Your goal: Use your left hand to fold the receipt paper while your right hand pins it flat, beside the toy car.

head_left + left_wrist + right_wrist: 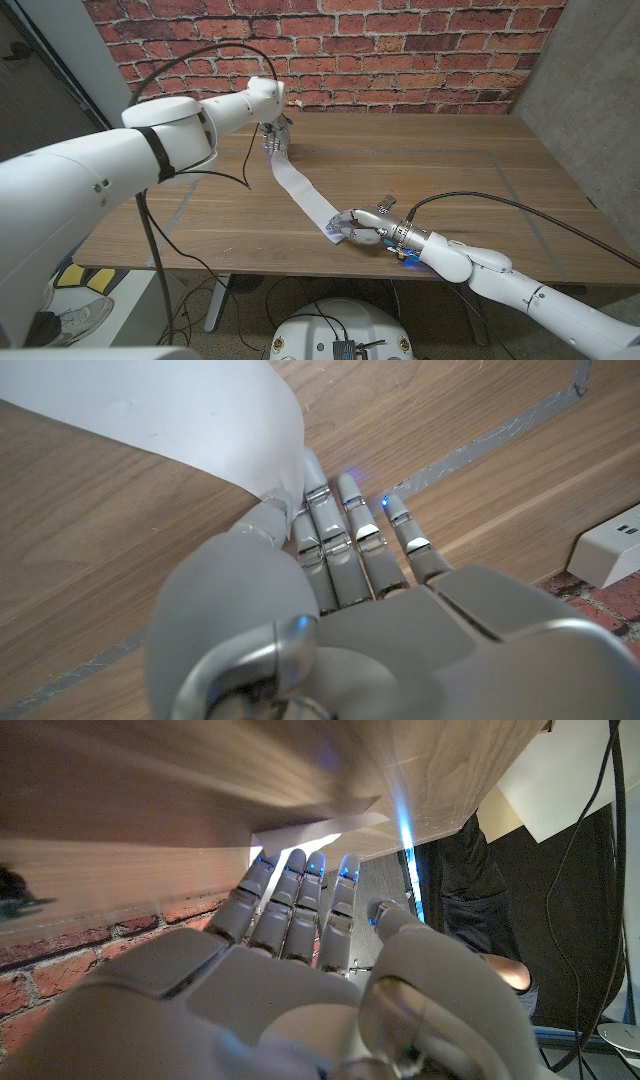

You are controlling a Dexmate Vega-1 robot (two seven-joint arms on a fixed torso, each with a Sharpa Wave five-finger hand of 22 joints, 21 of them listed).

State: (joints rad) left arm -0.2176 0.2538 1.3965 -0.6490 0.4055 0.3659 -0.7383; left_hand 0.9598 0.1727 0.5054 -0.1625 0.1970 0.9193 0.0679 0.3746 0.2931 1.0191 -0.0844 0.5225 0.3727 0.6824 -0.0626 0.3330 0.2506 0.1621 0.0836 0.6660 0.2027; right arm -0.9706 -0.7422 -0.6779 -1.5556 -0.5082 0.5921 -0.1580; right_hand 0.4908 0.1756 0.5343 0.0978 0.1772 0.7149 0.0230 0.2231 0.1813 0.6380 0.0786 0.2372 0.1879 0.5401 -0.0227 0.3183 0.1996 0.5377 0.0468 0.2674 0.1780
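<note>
Receipt paper (303, 192): long white strip laid slantwise across the wooden table (440, 160), from the far left part toward the near edge at the middle; far end lifted and curved up off the wood, seen close in the left wrist view (170, 415).
Left hand (273, 134): at the strip's far end, pinching the paper between thumb and fingers (325, 520); remaining fingers spread apart, pointing down at the table.
Right hand (362, 228): on the strip's near end by the table's front edge, fingers (300, 890) side by side and pressed onto the paper, holding nothing.
Toy car: cannot tell; nothing clearly recognisable as one.
Surroundings: brick wall (400, 50) behind the table; white power strip (612, 545) at the table's far edge.
</note>
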